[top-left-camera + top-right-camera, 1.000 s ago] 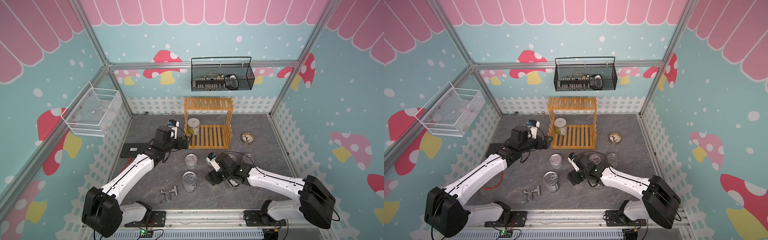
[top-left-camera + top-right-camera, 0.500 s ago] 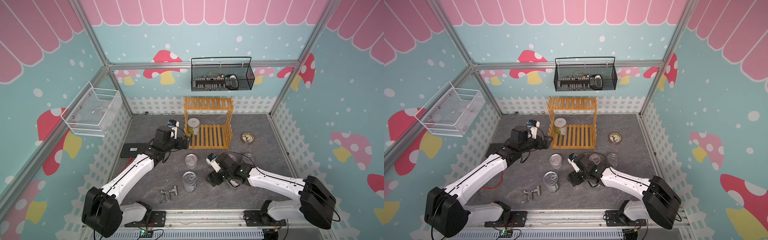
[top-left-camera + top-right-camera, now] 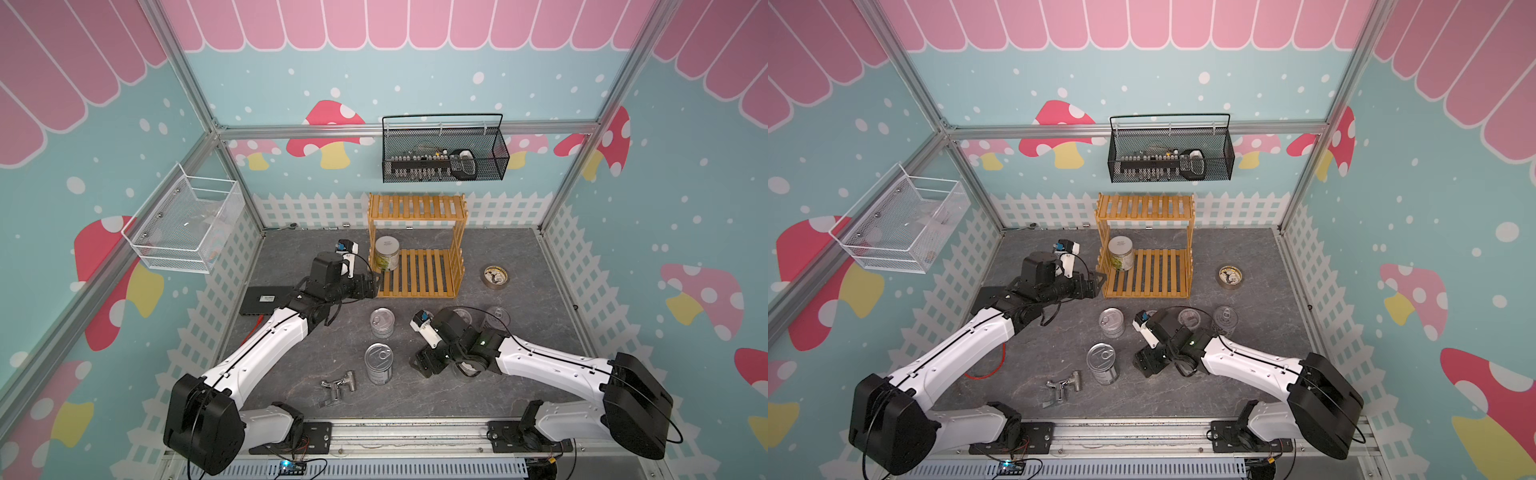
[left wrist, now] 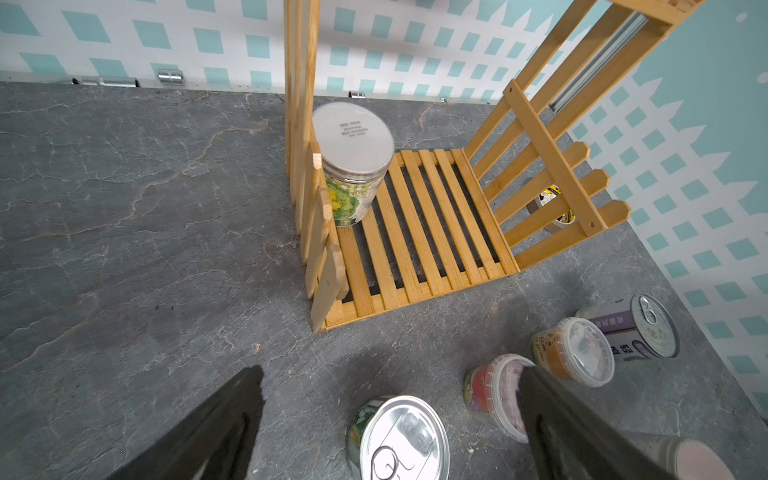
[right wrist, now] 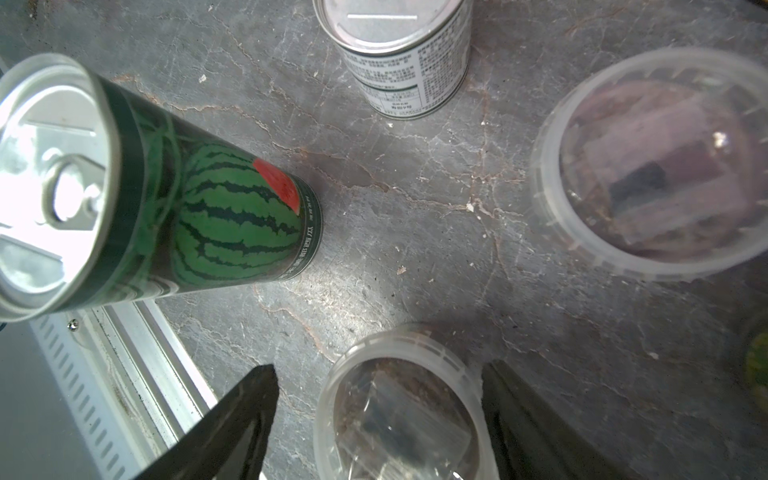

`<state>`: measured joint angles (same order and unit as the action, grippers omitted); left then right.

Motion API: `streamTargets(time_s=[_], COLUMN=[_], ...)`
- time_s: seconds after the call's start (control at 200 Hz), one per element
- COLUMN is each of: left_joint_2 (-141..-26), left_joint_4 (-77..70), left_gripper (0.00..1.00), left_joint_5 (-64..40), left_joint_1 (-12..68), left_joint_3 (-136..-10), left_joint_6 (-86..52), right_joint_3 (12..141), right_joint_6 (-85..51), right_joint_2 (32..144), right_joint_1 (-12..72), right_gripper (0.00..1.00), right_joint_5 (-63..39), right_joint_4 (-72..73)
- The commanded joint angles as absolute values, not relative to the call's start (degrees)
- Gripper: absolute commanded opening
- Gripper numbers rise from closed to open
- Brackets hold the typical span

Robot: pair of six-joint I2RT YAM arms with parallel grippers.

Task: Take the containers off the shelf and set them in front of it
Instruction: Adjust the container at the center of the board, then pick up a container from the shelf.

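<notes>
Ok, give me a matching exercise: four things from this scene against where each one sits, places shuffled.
1. white-lidded green-label jar
2. flat brown tape roll
3. silver metal faucet piece
4. black wire basket

A. hung on the back wall
B. table, near the front rail
C. lower tier of the bamboo shelf
D. table, beside the shelf

Pairs: 1-C, 2-D, 3-B, 4-A.

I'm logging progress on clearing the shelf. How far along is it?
Done: the shelf has a bare top tier, and tin cans and clear jars stand on the table in front. In hand: nothing gripped; the open right end effector straddles a further jar down there. Left: one white-lidded jar on the lower tier, the open left end effector near its corner.
</notes>
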<state>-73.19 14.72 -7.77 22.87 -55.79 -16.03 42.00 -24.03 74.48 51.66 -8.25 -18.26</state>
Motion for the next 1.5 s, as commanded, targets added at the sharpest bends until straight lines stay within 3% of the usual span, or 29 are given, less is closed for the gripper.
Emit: streamTargets(time_s=[0.0, 0.225, 0.455, 0.876, 1.496], left_joint_2=[-72.84, -72.17, -70.90, -69.70, -69.70], left_joint_4=[14.33, 14.41, 14.59, 14.75, 15.54], left_gripper=[0.99, 0.99, 0.99, 0.99, 0.99], left_joint_5=[-8.55, -8.18, -7.45, -8.07, -8.17], left_joint_1=[22.43, 22.50, 22.19, 21.80, 21.62], left_joint_3=[-56.78, -56.69, -56.56, -55.97, -55.39], left_joint_6=[-15.03, -15.07, -15.21, -15.90, -15.82], right_joint_3=[43.45, 48.71, 52.27, 60.43, 80.62], right_joint_6=[-23.65, -22.81, -21.52, -9.84, -5.72], right_joint_2=[72.69, 72.06, 77.23, 96.55, 120.95], right_joint_1=[52.05, 51.69, 48.97, 38.63, 32.73], right_gripper=[0.83, 0.87, 0.92, 0.99, 0.99], right_joint_5=[-5.61, 2.02, 9.14, 0.83, -2.12], right_joint_4=[-20.02, -19.08, -9.31, 16.63, 19.42])
